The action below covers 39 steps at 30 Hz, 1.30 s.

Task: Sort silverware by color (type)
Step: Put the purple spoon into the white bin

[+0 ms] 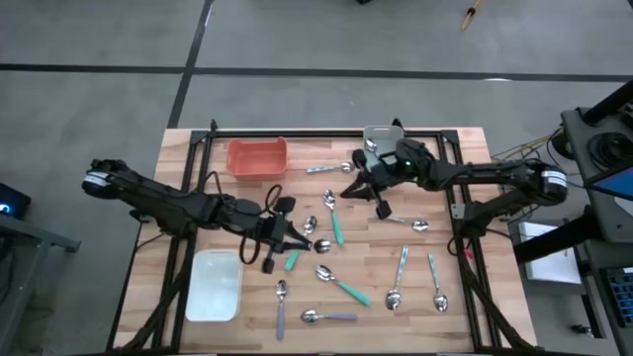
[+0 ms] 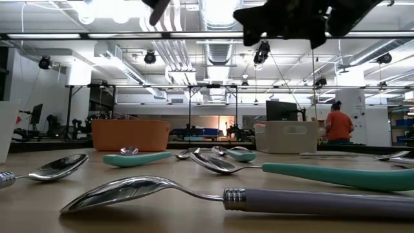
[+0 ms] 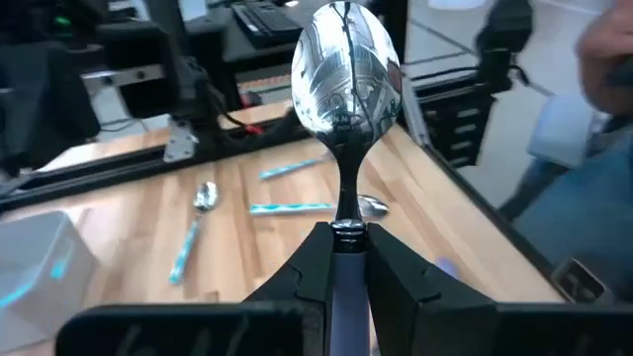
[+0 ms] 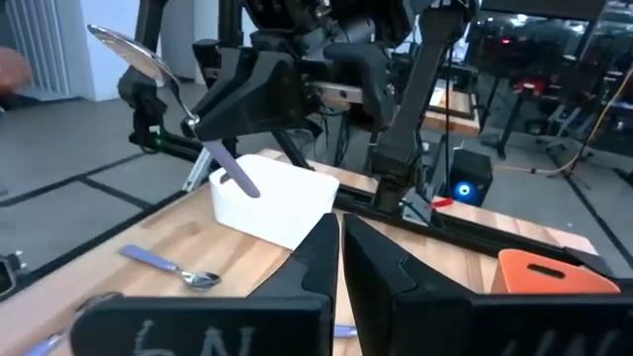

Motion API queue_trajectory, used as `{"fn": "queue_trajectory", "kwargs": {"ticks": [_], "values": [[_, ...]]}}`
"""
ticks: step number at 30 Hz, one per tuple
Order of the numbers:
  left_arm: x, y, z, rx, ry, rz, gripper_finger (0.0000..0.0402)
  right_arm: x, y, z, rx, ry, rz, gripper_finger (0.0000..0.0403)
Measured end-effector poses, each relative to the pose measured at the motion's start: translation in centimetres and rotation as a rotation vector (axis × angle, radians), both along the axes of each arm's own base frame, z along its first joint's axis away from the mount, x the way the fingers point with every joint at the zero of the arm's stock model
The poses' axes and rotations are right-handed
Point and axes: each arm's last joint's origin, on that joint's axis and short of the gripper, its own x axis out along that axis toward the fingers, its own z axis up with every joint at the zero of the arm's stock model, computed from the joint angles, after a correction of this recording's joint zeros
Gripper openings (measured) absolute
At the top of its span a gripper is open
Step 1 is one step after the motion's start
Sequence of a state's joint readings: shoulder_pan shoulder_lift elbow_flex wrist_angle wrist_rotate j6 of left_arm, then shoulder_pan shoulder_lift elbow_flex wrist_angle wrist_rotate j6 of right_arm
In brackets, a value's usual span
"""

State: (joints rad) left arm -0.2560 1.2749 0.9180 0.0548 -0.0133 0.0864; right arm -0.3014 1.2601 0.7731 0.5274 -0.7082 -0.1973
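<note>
My left gripper (image 1: 302, 239) hovers over the table's middle, shut on a lavender-handled spoon (image 3: 346, 69) that the right wrist view also shows raised in the air (image 4: 134, 51). My right gripper (image 1: 354, 188) hangs above the far middle of the table, shut and empty (image 4: 338, 247). Other spoons lie flat on the wood: teal ones (image 1: 337, 225) (image 1: 348, 289), pale blue ones (image 1: 401, 275) (image 1: 435, 282) (image 1: 329, 168), lavender ones (image 1: 331, 316) (image 1: 281, 309). My left gripper pinches the spoon's lavender handle (image 3: 346, 287) between its two fingers, just behind the metal collar (image 3: 346, 230). The fingers lie across the handle. The spoon is lifted clear and tilted, bowl (image 4: 134, 51) high and forward, the handle's free end (image 4: 237, 180) sticking out below.
An orange tray (image 1: 257, 156) and a grey tray (image 1: 381, 136) stand at the far edge, and a white tray (image 1: 215, 287) sits near the left front corner. Dark frame rails run along the table's sides. A person in orange (image 2: 337, 123) stands far off in the room.
</note>
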Motion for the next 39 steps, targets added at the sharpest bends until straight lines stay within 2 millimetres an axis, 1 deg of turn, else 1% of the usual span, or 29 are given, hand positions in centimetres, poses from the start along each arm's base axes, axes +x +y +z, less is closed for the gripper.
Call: {"fn": "queue_trajectory", "kwargs": {"ticks": [3, 5, 7, 9, 13, 15, 19, 24, 27, 30, 34, 39], "values": [[-0.9, 0.3, 0.3, -0.059, -0.029, 0.009, 0.0022, 1.4, -0.1, 0.4, 0.093, 0.039, 0.016, 0.0009], [-1.5, 0.2, 0.5, -0.129, -0.054, -0.013, 0.0022, 2.3, 0.2, 0.3, 0.125, 0.061, 0.09, 0.0009], [-2.0, 0.0, 0.6, -0.189, -0.077, -0.033, 0.0022, 3.1, 1.0, -0.1, 0.121, 0.08, 0.197, 0.0009], [-2.4, -0.2, 0.5, -0.234, -0.083, -0.037, 0.0022, 3.9, 1.9, -0.1, 0.113, 0.081, 0.272, 0.0012], [-2.9, -0.2, 0.6, -0.322, -0.067, -0.024, 0.0022, 5.1, 3.8, 0.9, 0.078, 0.039, 0.349, 0.0032], [-3.2, -0.2, 0.8, -0.354, -0.071, -0.023, 0.0022, 5.5, 4.4, 0.9, 0.054, 0.037, 0.369, 0.0048], [-3.5, -0.6, 1.1, -0.372, -0.071, -0.04, 0.0022, 6.1, 4.9, 1.6, 0.026, 0.024, 0.382, 0.0087], [-3.6, -0.7, 1.1, -0.377, -0.069, -0.05, 0.0022, 6.7, 4.8, 3.6, -0.026, -0.056, 0.276, 0.0141], [-3.6, -0.7, 1.0, -0.371, -0.068, -0.041, 0.0022, 7.0, 5.0, 4.8, -0.06, -0.105, 0.271, 0.0163], [-3.5, -0.5, 0.7, -0.345, -0.078, 0.013, 0.0022, 7.3, 5.5, 5.5, -0.082, -0.134, 0.291, 0.0172], [-3.4, -0.3, 0.8, -0.317, -0.096, 0.035, 0.0022, 8.0, 5.9, 5.3, -0.122, -0.152, 0.302, 0.0171], [-3.4, -0.3, 0.8, -0.317, -0.105, 0.039, 0.0022, 9.1, 6.0, 5.2, -0.139, -0.165, 0.306, 0.0164]]}}
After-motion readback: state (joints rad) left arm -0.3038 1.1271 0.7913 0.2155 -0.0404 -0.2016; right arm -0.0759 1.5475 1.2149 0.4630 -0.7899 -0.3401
